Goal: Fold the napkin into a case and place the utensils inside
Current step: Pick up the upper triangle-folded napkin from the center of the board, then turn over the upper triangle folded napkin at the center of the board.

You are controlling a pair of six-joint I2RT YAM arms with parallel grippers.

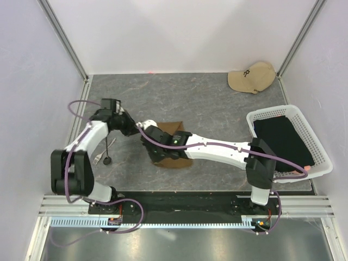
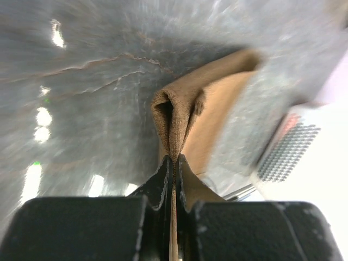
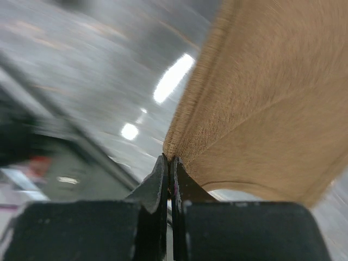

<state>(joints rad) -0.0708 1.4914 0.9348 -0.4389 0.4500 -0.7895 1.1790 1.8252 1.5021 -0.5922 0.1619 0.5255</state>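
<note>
The olive-brown napkin lies mid-table, partly hidden under my right arm. My left gripper is at the cloth's left edge. In the left wrist view it is shut on a pinched fold of the napkin. My right gripper reaches across the cloth from the right. The right wrist view shows it shut on a corner of the napkin, and the cloth rises from the table. The utensils, a fork and a dark-headed piece, lie left of the napkin beside my left arm.
A white mesh basket holding black fabric stands at the right. A beige cap sits at the back right corner. White walls enclose the grey table on three sides.
</note>
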